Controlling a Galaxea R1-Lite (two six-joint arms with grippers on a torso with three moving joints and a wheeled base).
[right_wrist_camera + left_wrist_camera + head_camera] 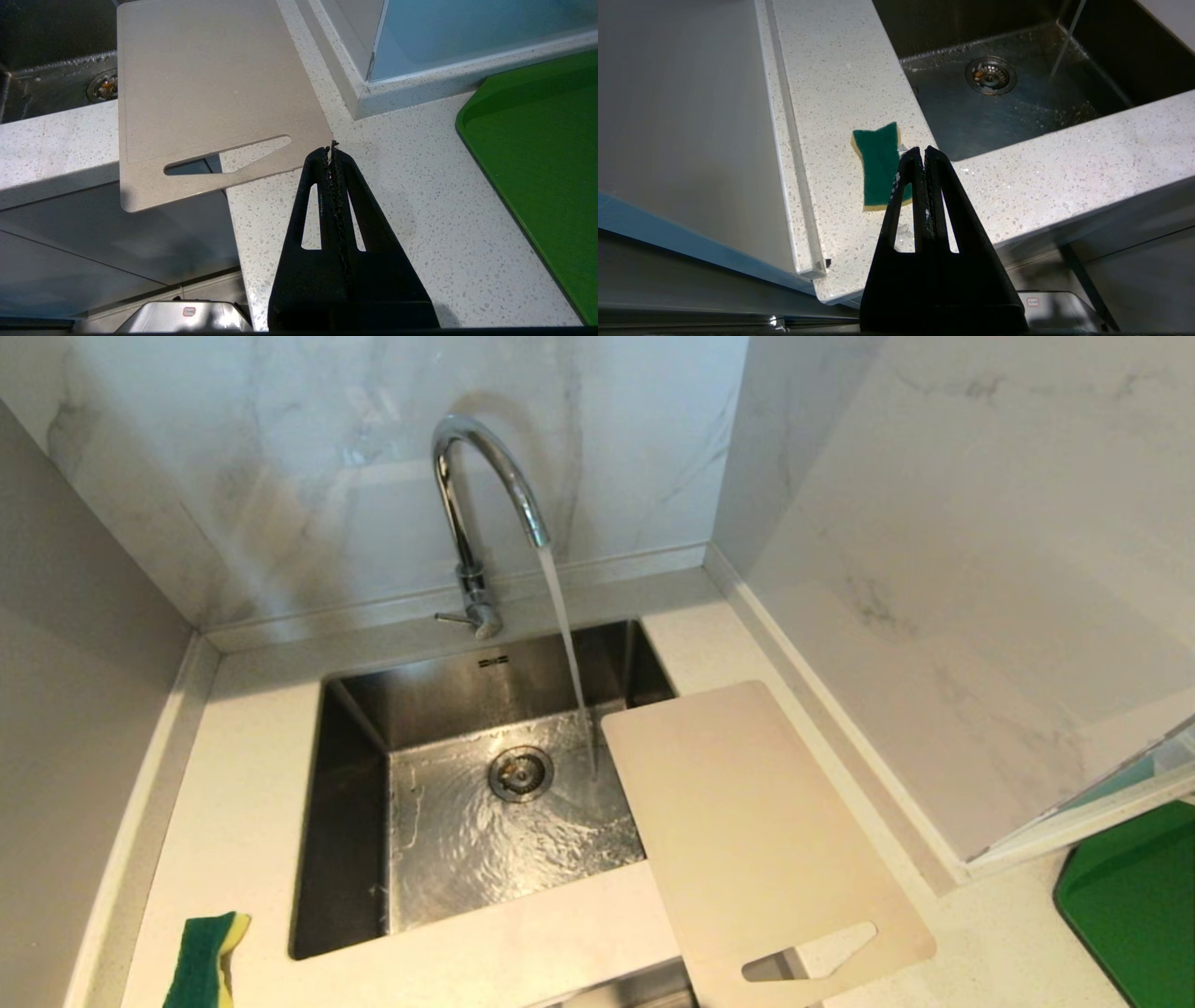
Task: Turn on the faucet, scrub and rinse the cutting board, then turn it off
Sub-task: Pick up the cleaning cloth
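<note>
Head view: neither arm shows here. The faucet (481, 513) is running, its stream falling into the sink (355, 784) and landing just beside the far corner of the cutting board (747, 831). The board lies flat, bridging the sink's right-hand corner and the counter (252, 775), with its slotted handle end jutting past the counter's front edge. A green and yellow sponge (207, 959) sits on the counter at the sink's other side.

Left wrist view: the left gripper (923, 150) is pressed shut with nothing in it, poised over the counter; the sponge lies just ahead of its tips, partly hidden behind them, and the sink opens beyond and to one side. The tips are well clear of the counter.

Right wrist view: the right gripper (331, 149) is likewise closed and empty. The board's handle corner sits just ahead of its tips, the slot a little further off. A green mat (537, 163) lies well apart on the other side.

The board looks thin, stiff and fairly light, probably slick once wet. The overhanging handle end, beside the slot, seems the best place to pinch it, since fingers can get above and below.

Only the head view shows the tap; only the right wrist view shows the overhang clearly.
</note>
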